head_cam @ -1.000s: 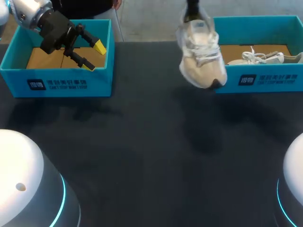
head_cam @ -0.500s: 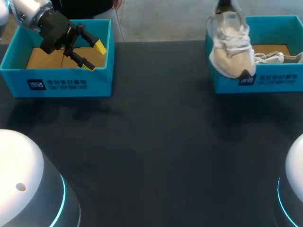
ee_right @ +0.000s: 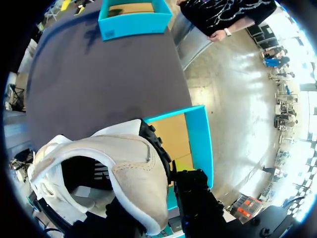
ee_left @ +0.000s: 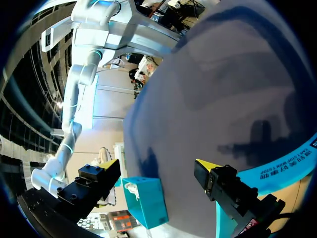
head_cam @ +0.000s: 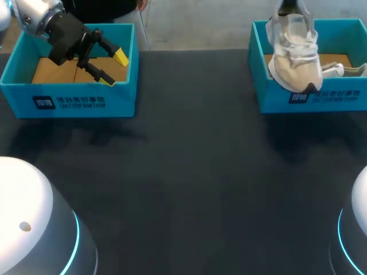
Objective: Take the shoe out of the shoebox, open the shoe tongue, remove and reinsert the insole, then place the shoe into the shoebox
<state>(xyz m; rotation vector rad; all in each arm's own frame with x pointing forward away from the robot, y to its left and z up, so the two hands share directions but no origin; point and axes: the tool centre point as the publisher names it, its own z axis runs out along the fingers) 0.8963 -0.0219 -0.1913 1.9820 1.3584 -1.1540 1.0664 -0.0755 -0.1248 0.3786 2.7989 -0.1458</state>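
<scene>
A beige and white shoe (head_cam: 295,60) hangs toe down over the left end of the right blue shoebox (head_cam: 321,98). My right gripper (head_cam: 285,7) is shut on its heel collar from above. In the right wrist view the shoe (ee_right: 119,168) fills the space at my right gripper (ee_right: 159,210), with the shoebox (ee_right: 199,141) below it. A second pale shoe (head_cam: 339,69) lies inside that box. My left gripper (head_cam: 113,68) hovers open and holds nothing over the left blue box (head_cam: 74,103). Its yellow tips stand wide apart in the left wrist view, my left gripper (ee_left: 158,166) facing across the table.
The left blue box shows only its brown cardboard floor (head_cam: 49,70). The dark table (head_cam: 189,172) stretches between the two boxes. In the left wrist view, the left box's rim (ee_left: 285,168) lies under the gripper and the right shoebox (ee_left: 146,201) sits far ahead.
My right arm has carried the shoe to the right, from above the table's middle to above the right shoebox. The left arm has not moved.
</scene>
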